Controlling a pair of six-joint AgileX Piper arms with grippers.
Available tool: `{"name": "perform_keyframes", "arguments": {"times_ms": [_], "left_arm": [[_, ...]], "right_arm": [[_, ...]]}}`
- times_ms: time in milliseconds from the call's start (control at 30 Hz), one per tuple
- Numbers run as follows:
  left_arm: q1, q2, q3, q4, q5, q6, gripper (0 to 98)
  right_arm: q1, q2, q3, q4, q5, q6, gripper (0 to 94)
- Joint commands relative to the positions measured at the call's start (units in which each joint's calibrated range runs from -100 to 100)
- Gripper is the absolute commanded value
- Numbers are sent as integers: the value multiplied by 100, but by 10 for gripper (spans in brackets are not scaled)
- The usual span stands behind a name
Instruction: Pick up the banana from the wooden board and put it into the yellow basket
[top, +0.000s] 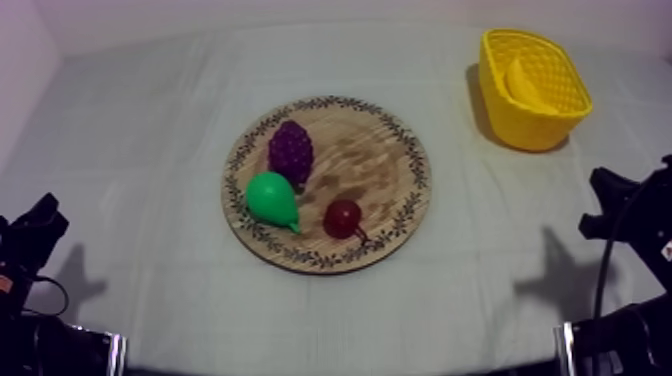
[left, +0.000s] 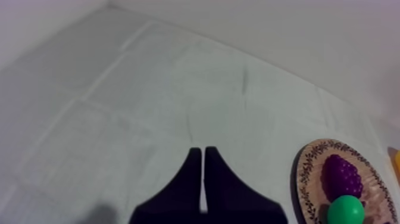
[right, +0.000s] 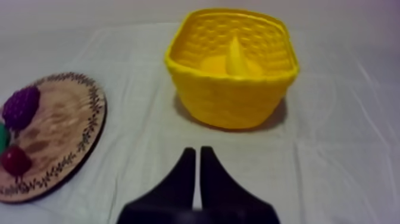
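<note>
The banana (top: 520, 82) lies inside the yellow basket (top: 535, 128), at the far right of the table (top: 150, 120). One tip of it points up. The round wooden board (top: 375, 160) sits in the middle of the table, well apart from the basket. On the board are the purple grapes (top: 291, 150), the green pear (top: 272, 198) just beside them, and the small red fruit (top: 343, 217) near the pear. The left gripper (left: 199, 152) has its two black fingers pressed together with nothing between them, over the cloth beside the board. The right gripper (right: 197, 152) is pressed together too, holding nothing, in front of the basket.
</note>
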Motion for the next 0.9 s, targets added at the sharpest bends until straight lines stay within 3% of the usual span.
{"name": "perform_keyframes", "arguments": {"times_ms": [0, 233, 867], "left_arm": [[2, -5, -1, 3, 0, 2, 1], [2, -5, -1, 3, 0, -1, 1], [2, -5, -1, 3, 0, 1, 1]], "right_arm": [[-44, -310, 8, -34, 486, 498, 5], [-171, -901, 15, 289, 1276, 75, 7], [-162, -996, 16, 332, 1395, 315, 5]]}}
